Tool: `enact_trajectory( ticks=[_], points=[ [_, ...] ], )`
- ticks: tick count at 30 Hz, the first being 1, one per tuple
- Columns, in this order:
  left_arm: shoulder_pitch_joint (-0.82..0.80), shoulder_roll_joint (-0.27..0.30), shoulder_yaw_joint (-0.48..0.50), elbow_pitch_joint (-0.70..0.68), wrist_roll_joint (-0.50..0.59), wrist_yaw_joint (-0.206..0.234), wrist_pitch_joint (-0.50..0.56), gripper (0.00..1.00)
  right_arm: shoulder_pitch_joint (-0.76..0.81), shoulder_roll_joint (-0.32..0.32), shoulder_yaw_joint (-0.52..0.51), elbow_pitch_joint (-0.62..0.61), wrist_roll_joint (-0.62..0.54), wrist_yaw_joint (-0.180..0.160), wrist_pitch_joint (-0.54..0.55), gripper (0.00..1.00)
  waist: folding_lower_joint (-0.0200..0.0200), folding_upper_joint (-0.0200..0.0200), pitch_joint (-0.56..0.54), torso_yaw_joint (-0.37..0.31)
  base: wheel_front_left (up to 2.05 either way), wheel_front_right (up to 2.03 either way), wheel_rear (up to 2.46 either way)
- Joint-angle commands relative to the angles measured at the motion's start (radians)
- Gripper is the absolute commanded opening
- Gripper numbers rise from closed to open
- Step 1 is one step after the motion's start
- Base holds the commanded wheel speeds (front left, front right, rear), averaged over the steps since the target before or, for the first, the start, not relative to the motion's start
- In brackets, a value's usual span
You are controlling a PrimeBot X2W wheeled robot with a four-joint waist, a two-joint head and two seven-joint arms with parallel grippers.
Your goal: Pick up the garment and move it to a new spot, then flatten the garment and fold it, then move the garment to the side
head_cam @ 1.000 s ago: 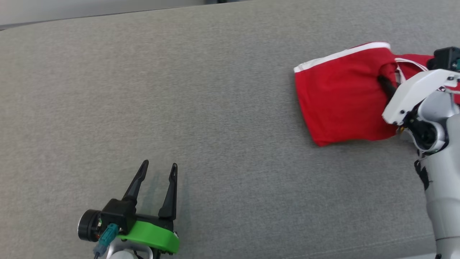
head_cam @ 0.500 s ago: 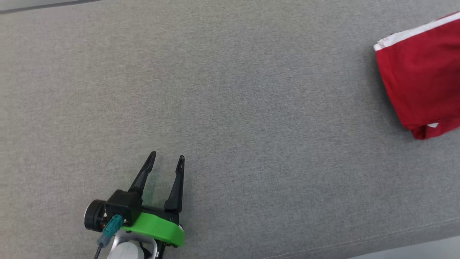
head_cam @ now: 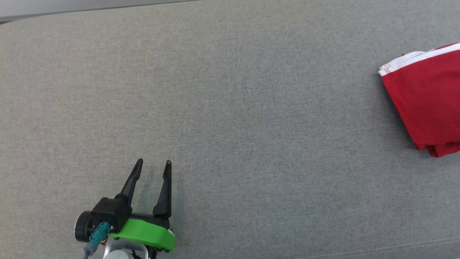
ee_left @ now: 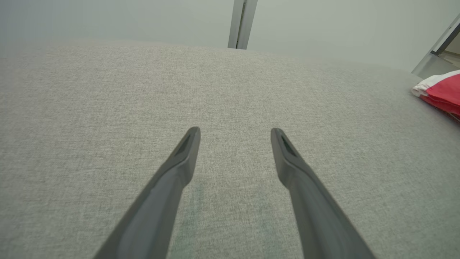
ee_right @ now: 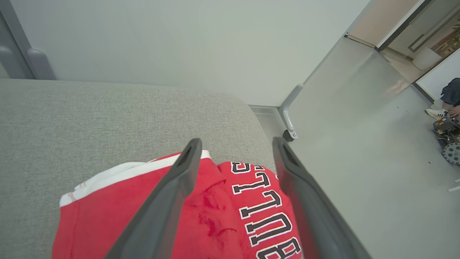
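- My left gripper (head_cam: 153,162) hangs wide open and empty over the grey fabric surface (head_cam: 230,108).
- My right gripper (ee_right: 236,141) is open above the red garment (head_cam: 427,104), which lies at the surface's right end.
- Pale wall (ee_right: 179,43) and grey floor (ee_right: 359,151) lie beyond.

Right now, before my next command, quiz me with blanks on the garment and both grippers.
The red garment with white trim lies at the head view's ___ edge.
The left gripper, over the grey fabric surface, has its jaws ___.
The garment's black lettering has ___ outlines.
The right gripper, above the garment, has its jaws ___.
Missing: right; open; white; open.
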Motion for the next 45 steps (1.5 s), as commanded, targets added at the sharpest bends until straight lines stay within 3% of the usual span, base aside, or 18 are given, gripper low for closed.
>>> enact_trajectory(
  ticks=[1, 9, 13, 19, 22, 30, 37, 38, 45],
  points=[
    [0.024, 0.004, 0.008, -0.005, -0.012, 0.008, -0.003, 1.0, 0.052, 0.001, 0.019, -0.023, 0.015, -0.002, -0.031, 1.0, 0.0, 0.0, -0.054, 0.003, 0.0, 0.0, 0.0],
    [0.12, 0.004, 0.053, -0.037, -0.003, 0.05, -0.003, 1.0, 0.29, 0.052, 0.064, -0.209, 0.119, -0.002, -0.23, 1.0, 0.0, 0.0, -0.197, 0.016, 0.0, 0.0, 0.0],
    [0.169, 0.004, 0.079, -0.036, 0.024, 0.064, -0.003, 1.0, 0.454, 0.131, 0.062, -0.278, 0.116, -0.002, -0.349, 1.0, 0.0, 0.0, -0.256, 0.023, 0.0, 0.0, 0.0],
    [0.211, 0.003, 0.119, -0.034, 0.051, 0.064, -0.003, 1.0, 0.647, 0.287, 0.047, -0.265, 0.104, -0.002, -0.53, 1.0, 0.0, 0.0, -0.307, 0.018, 0.0, 0.0, 0.0],
    [0.209, 0.004, 0.144, -0.034, 0.059, 0.061, -0.003, 1.0, 0.696, 0.324, 0.082, -0.216, 0.076, -0.002, -0.612, 1.0, 0.0, 0.0, -0.315, 0.012, 0.0, 0.0, 0.0],
    [0.208, 0.003, 0.156, -0.04, 0.054, 0.048, -0.003, 1.0, 0.74, 0.373, 0.168, -0.139, 0.072, -0.002, -0.66, 1.0, 0.0, 0.0, -0.324, 0.003, 0.0, 0.0, 0.0],
    [0.209, 0.003, 0.131, -0.04, 0.035, 0.055, -0.003, 1.0, 0.752, 0.379, 0.19, -0.172, 0.076, -0.002, -0.66, 1.0, 0.0, 0.0, -0.326, 0.004, 0.0, 0.0, 0.0],
    [0.204, 0.0, 0.128, -0.039, 0.033, 0.053, 0.0, 0.0, 0.74, 0.381, 0.192, -0.178, 0.075, 0.0, -0.656, 0.0, 0.0, 0.0, -0.326, 0.004, 0.0, 0.0, 0.0],
    [0.192, -0.002, 0.135, -0.009, -0.043, 0.049, 0.026, 0.0, 0.719, 0.386, 0.177, -0.145, 0.155, 0.0, -0.624, 0.0, 0.0, 0.0, -0.326, 0.005, 0.0, 0.0, 0.0]
  ],
)
